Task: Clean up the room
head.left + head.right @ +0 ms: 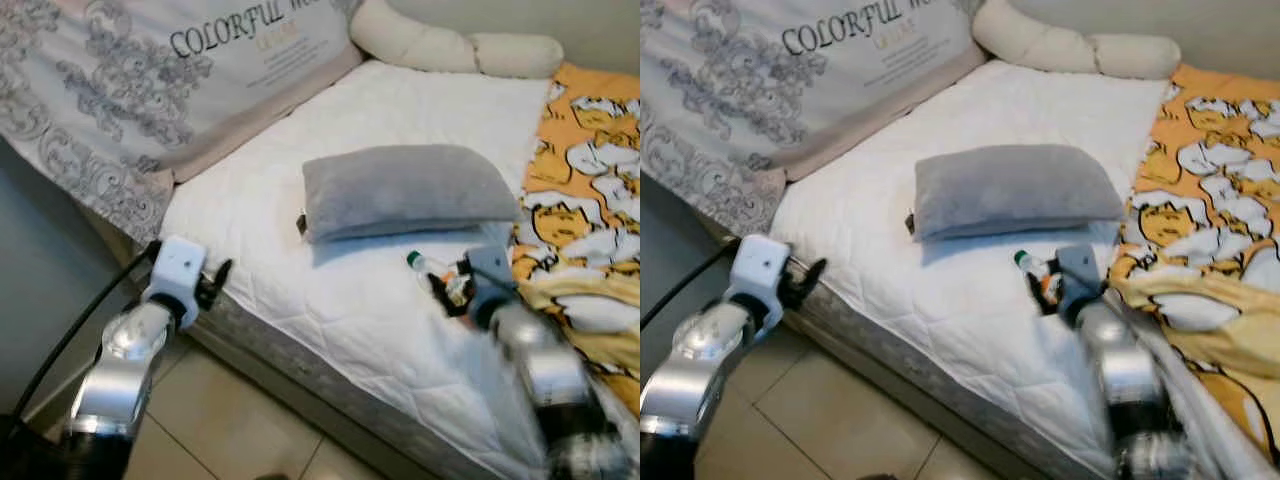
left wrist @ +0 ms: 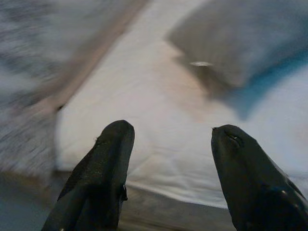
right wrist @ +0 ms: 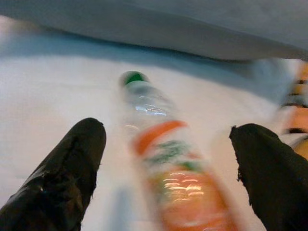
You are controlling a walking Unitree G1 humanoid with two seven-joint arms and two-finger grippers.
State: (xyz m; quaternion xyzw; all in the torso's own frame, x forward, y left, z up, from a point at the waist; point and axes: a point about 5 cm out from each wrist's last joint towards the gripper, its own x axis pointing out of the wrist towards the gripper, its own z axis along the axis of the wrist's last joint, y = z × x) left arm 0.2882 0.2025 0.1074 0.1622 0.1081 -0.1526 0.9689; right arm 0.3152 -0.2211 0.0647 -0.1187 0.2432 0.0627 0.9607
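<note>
1. Both eye views look down from the head onto the bed (image 1: 330, 300), sharing the grey pillow (image 1: 405, 190).
2. Each wrist view faces along its fingers, close above the mattress.

White quilted mattress (image 1: 330, 300), grey pillow (image 1: 405, 190) mid-bed, cream bolster (image 1: 450, 45) at far end, orange cartoon-print blanket (image 1: 585, 200) right, patterned cover (image 1: 110, 90) left.

A blurred clear bottle (image 3: 166, 180) with a green cap and orange label lies on white bedding (image 3: 43, 91), centred between the right gripper's (image 3: 168, 166) spread black fingers (image 3: 65, 173). Grey pillow (image 3: 192, 24) spans the frame's top.
</note>
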